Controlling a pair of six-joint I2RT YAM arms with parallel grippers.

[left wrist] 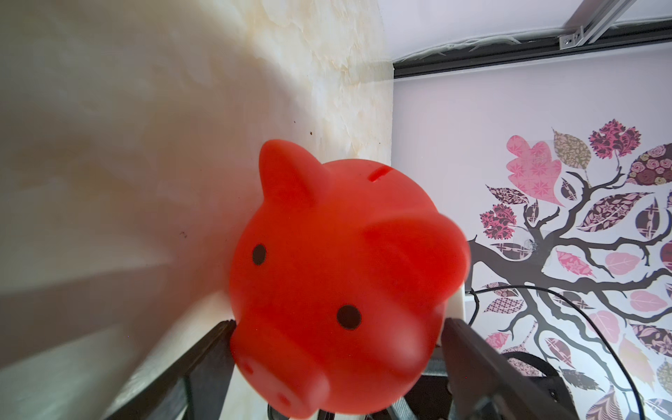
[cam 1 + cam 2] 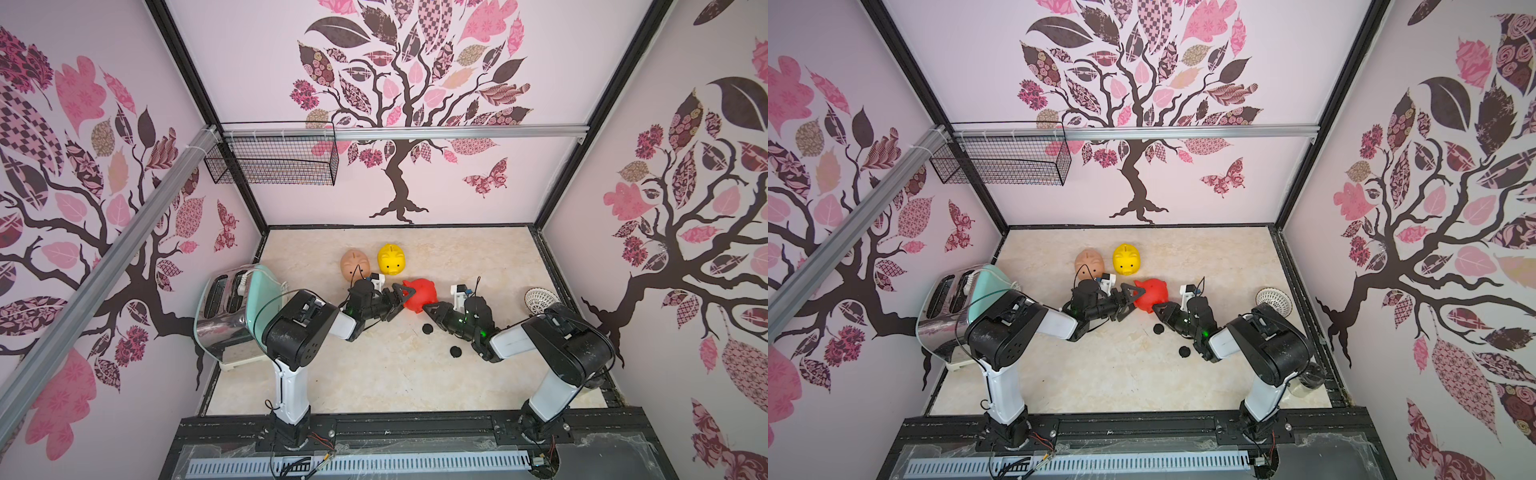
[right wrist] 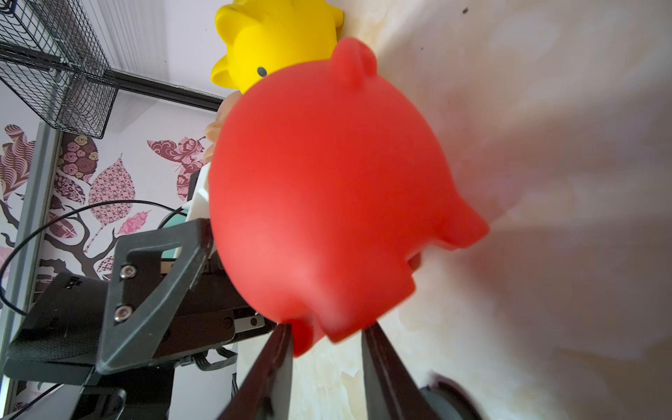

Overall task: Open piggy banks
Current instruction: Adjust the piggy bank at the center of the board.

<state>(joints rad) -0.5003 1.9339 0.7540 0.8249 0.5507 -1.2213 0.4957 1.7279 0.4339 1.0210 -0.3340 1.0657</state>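
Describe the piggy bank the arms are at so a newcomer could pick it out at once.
On the pale tabletop, right of the mint-green toaster, are three piggy banks. The red piggy bank is nearest the robot, with the left gripper at its face and the right gripper at its legs. It alone is red; behind it are a peach piggy bank and a yellow piggy bank.

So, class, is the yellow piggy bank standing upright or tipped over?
Upright. In both top views the yellow piggy bank has its ears on top and both eyes level above the snout.
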